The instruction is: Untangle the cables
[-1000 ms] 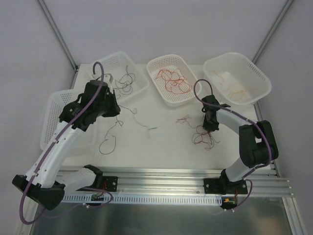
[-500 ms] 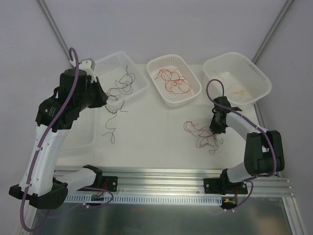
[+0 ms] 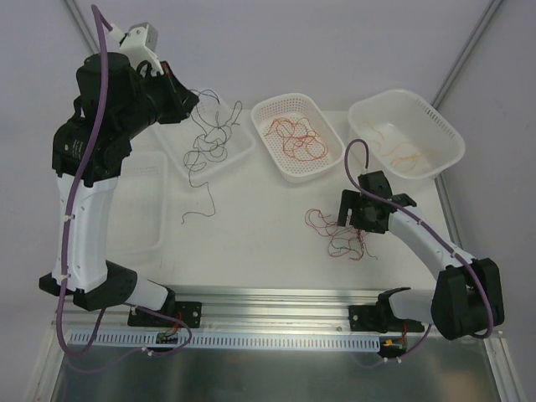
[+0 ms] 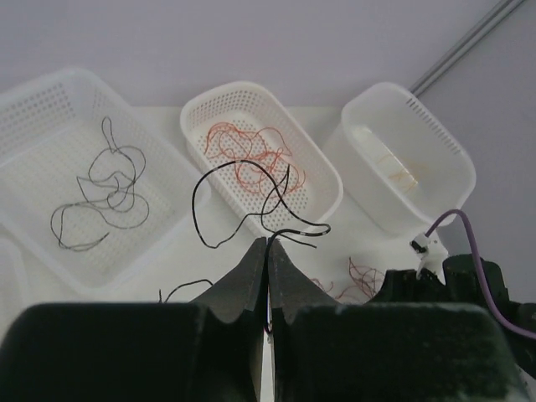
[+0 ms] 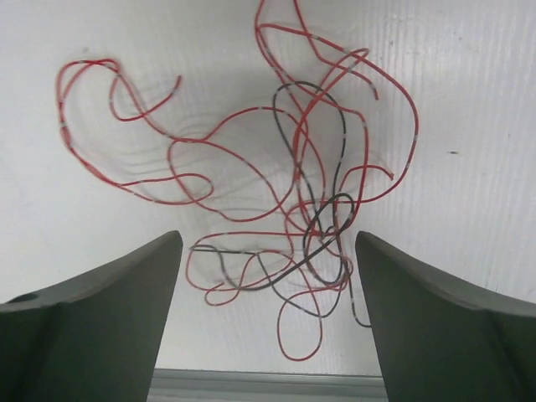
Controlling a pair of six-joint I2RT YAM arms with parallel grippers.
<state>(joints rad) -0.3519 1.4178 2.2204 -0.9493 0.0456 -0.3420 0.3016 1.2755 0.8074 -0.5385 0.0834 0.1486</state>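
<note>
Cables (image 3: 339, 234) tangled on white table (image 3: 260, 251), pale walls (image 3: 276, 42)

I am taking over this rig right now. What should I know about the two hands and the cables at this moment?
The left hand is shut on one black cable and raised beside the left basket.
The right hand is open above the tangle of red and black cables on the table; it holds nothing.
Done: black cables lie in the left basket, red cables in the middle basket, orange cables in the right basket.
Left: probably drop the held black cable into the left basket, then pull the tangle apart and sort it by colour.
</note>
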